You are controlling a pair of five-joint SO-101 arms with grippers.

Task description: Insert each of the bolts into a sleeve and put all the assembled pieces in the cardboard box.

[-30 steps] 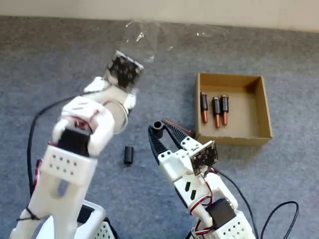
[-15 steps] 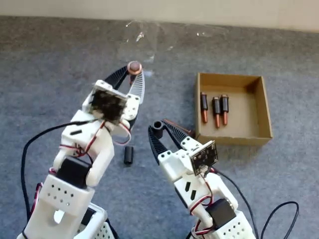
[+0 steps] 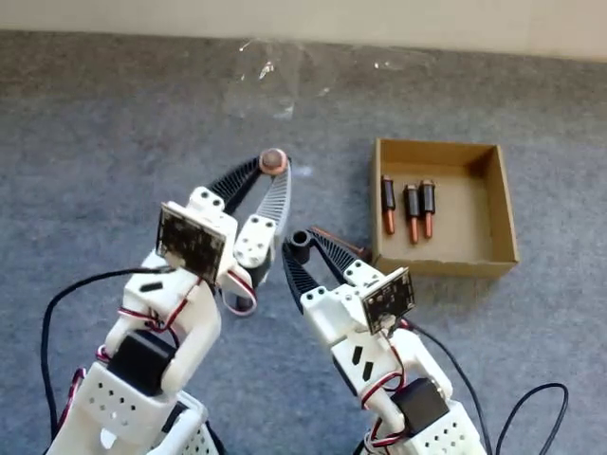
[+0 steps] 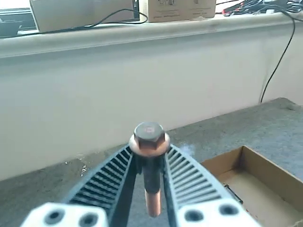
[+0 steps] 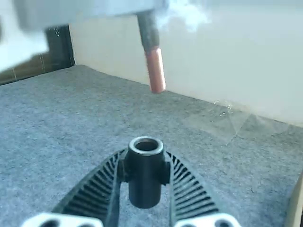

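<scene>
The grey felt tabletop (image 3: 95,142) stretches under both of my arms, with a pale wall along its far edge. On its right side sits the open cardboard box (image 3: 444,267), square and shallow, just to the right of my right arm's tip. At the far middle of the tabletop a crumpled sheet of clear plastic (image 3: 266,76) lies flat, well apart from the box. My left end effector (image 3: 270,175) is raised over the middle of the tabletop, left of the box, and its ribbed fingers are pinching the bolt just under the head. My right end effector (image 3: 305,248) sits nearer and slightly to the right of it, close beside the box's near left corner, and its fingers are pinching the sleeve around the middle. Inside the box, three assembled pieces (image 3: 412,213) lie side by side against the far left part of the floor, each with a black sleeve end toward the far wall and a copper shank pointing toward me. The sleeve (image 5: 144,172) is black, held upright with its open bore facing up. The bolt (image 4: 150,139) is copper coloured with a hex flanged head on top and its shank hanging straight down; its tip hangs above and beyond the sleeve's mouth, apart from it.
</scene>
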